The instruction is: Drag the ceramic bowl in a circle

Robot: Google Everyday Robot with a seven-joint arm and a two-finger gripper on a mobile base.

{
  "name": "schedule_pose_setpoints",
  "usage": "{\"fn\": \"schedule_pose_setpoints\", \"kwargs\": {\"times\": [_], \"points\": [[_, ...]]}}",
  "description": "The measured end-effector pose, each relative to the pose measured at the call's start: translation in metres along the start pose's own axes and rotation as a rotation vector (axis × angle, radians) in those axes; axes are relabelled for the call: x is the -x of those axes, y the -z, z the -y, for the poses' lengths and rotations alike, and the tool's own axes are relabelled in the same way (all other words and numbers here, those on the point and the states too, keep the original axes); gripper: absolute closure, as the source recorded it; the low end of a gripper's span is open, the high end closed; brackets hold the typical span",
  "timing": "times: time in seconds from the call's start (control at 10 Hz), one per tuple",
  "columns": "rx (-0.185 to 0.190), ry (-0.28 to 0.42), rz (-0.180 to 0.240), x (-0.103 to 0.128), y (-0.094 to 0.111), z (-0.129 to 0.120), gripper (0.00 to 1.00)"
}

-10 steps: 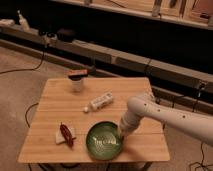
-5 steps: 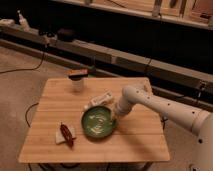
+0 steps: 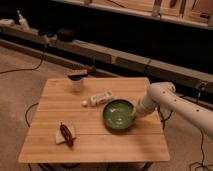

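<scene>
Table (image 3: 55, 150) of pale wooden planks takes up the middle of my view, and I place everything else against the bowl that sits on it. The white arm (image 3: 170, 97) comes next in size. It reaches in from the right of the bowl, bends at a rounded elbow and slopes down toward the bowl's right rim. The ceramic bowl (image 3: 118, 116) itself is round, glossy and dark green with pale streaks inside, and it stands upright on the right half of the tabletop. A white tube (image 3: 100, 97) lies on its side just beyond the bowl's far-left rim, and I cannot tell whether they touch. A small white cup (image 3: 76, 82) with a dark lid stands farther off in that same direction, well apart from the bowl. A reddish-brown thing on a white scrap (image 3: 66, 134) lies to the bowl's near left, also well apart. The gripper (image 3: 133, 115) is at the bowl's right rim, and it is clamped on it.
</scene>
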Motion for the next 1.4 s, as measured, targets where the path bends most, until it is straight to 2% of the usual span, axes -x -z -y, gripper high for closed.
{"fn": "schedule_pose_setpoints", "kwargs": {"times": [0.1, 0.2, 0.3, 0.4, 0.6, 0.8, 0.9, 1.0, 1.1, 1.2, 1.3, 1.4], "points": [[0.021, 0.015, 0.027, 0.031, 0.007, -0.007, 0.98], [0.033, 0.052, 0.07, 0.068, 0.006, -0.002, 0.98], [0.017, 0.14, 0.147, 0.119, -0.008, 0.025, 0.98], [-0.008, 0.227, 0.201, 0.154, -0.02, 0.054, 0.98], [-0.06, 0.389, 0.272, 0.199, -0.042, 0.114, 0.98], [-0.096, 0.498, 0.305, 0.215, -0.059, 0.159, 0.98], [-0.115, 0.546, 0.311, 0.211, -0.073, 0.189, 0.98], [-0.124, 0.554, 0.303, 0.2, -0.081, 0.202, 0.98], [-0.131, 0.538, 0.28, 0.177, -0.089, 0.212, 0.98], [-0.132, 0.487, 0.241, 0.142, -0.094, 0.209, 0.98], [-0.133, 0.401, 0.192, 0.099, -0.093, 0.191, 0.98], [-0.131, 0.321, 0.146, 0.066, -0.088, 0.167, 0.98]]}}
